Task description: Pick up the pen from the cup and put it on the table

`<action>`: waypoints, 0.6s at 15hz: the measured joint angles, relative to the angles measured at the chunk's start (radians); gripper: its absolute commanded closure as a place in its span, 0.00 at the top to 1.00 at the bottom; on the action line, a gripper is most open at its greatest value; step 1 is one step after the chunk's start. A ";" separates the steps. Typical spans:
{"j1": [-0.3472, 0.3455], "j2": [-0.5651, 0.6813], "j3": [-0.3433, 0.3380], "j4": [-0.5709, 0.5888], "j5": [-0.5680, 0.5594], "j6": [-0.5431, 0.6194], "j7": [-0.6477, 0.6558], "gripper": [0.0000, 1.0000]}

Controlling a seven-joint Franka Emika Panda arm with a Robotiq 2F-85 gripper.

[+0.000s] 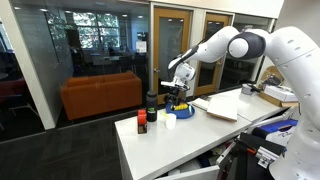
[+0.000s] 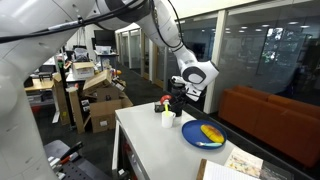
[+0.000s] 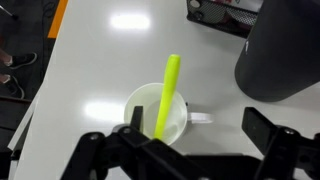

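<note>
Left finger [image 3: 100, 148] hangs near the cup [image 3: 135, 105] rim; if the gripper [image 3: 180, 140] drops off-centre, that finger could clip the rim and tip or shove the light-looking white cup.

The pen [image 3: 167, 92], yellow-green, stands in the cup, leaning twd. the far rim; closing w/o lining up on the slanted shaft could knock it round the rim or pinch it askew; lifting at an angle could drag the cup along.

Right of the cup a dark rounded object [image 3: 282, 50] stands near; the right finger [image 3: 275, 140] could brush it on the way down, I judge.

Fingers are spread wide, nothing betw. them, hovering above the cup.

Room: in the wrist view the table [image 3: 95, 55] edge runs down the left side w/ floor [image 3: 15, 90] beyond, so little margin that way; bare white surface lies beyond the cup, prob. the best drop spot; in an exterior view a blue plate [image 2: 203, 135] lies just beside the cup, cutting room there.
</note>
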 measured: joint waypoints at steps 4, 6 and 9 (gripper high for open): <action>0.000 -0.002 0.007 0.001 0.012 -0.002 0.002 1.00; 0.000 -0.002 0.008 0.001 0.012 -0.002 0.002 1.00; 0.000 -0.002 0.008 0.001 0.012 -0.002 0.002 1.00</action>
